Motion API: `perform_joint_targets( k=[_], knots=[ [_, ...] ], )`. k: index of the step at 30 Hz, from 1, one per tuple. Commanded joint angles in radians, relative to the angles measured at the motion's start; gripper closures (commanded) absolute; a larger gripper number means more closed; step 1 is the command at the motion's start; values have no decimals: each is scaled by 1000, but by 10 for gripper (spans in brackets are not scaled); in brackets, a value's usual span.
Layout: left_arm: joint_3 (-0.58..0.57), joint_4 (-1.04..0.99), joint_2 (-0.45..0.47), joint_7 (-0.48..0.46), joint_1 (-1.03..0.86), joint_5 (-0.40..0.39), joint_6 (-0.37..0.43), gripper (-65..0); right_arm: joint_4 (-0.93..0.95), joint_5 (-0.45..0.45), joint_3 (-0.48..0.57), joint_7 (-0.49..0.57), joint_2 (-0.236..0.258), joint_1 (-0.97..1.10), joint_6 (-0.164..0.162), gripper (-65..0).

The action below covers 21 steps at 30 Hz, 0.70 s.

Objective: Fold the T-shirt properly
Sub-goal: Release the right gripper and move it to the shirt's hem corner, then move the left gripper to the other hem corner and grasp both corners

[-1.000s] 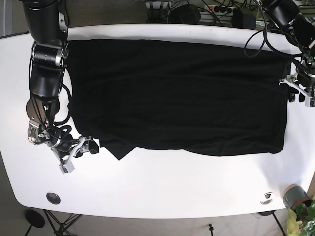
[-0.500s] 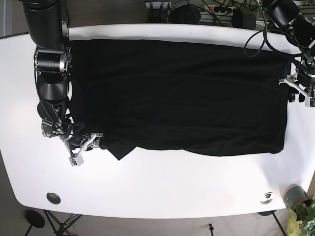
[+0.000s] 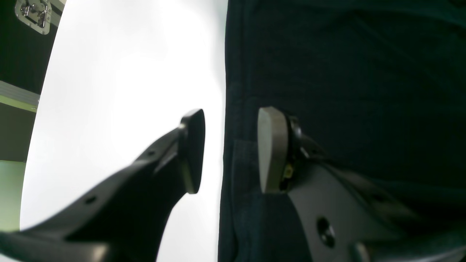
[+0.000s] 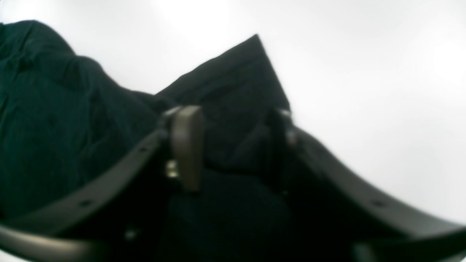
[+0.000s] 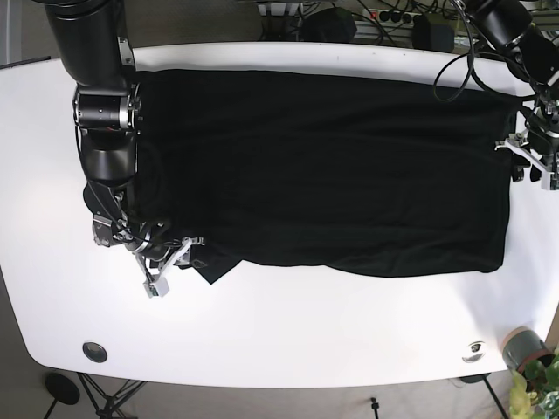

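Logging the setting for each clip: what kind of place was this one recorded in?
Most likely a robotics lab or test bench, not a home. A black T-shirt lies spread on a bare white table between two arms, with cables and a power strip behind the far edge and tripod legs under the near edge.

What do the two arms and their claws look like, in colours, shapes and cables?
Both arms are black, built of thick round segments, with loose black cables beside the joints. The right claw and the left claw look pale grey from above. Close up, the fingers are dark, curved and drilled with small holes, with flat beige pads.

T-shirt (image 5: 314,166) on table (image 5: 306,323) — grippers at opposite edges
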<state>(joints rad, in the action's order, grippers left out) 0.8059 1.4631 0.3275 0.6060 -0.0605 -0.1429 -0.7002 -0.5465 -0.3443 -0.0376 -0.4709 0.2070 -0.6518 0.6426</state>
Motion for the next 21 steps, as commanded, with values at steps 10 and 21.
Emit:
perform_joint_targets(
  k=[10, 21],
  knots=[
    [-49, 17, 31, -19, 23, 30, 2, -225, -24, -20, -2, 24, -4, -43, 9, -24],
    [-47, -77, 22, -19, 241, 177, 2, -229, -202, -23, -8, -94, -1, -21, 9, -24]
  ],
)
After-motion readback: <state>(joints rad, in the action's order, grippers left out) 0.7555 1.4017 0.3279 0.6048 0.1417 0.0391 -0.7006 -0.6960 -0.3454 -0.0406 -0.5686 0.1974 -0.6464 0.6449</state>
